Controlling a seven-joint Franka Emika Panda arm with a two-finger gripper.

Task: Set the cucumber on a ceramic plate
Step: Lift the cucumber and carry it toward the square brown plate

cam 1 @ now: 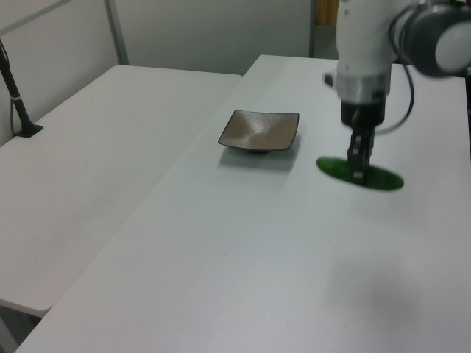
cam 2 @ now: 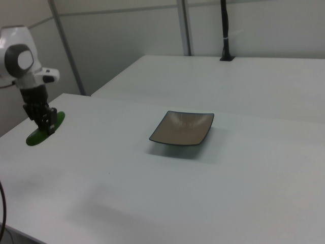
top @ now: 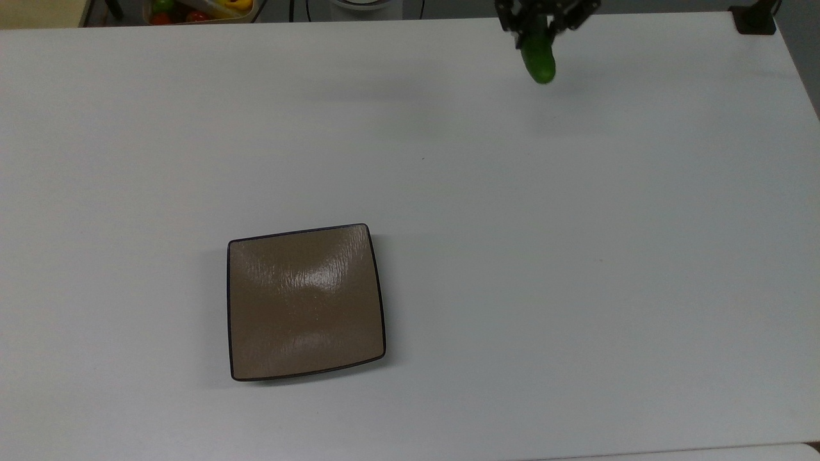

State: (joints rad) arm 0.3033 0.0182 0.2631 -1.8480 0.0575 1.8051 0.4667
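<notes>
The gripper (cam 1: 358, 170) is clamped on the cucumber (cam 1: 360, 173) near its middle, holding it level in the air above the white surface (top: 512, 256), with a soft shadow on the surface below it in the left view. In the top view the cucumber (top: 538, 59) hangs near the upper right edge. The brown square plate (top: 305, 301) sits bare on the surface, well apart from it toward the top view's lower left.

My top view looks straight down on the white table (top: 576, 256). My left view and right view sit lower, at opposite ends of it, facing each other obliquely. All three share the ceramic plate (top: 305, 301), and the gripper (cam 1: 358, 163) with its cucumber (cam 2: 44, 129).
</notes>
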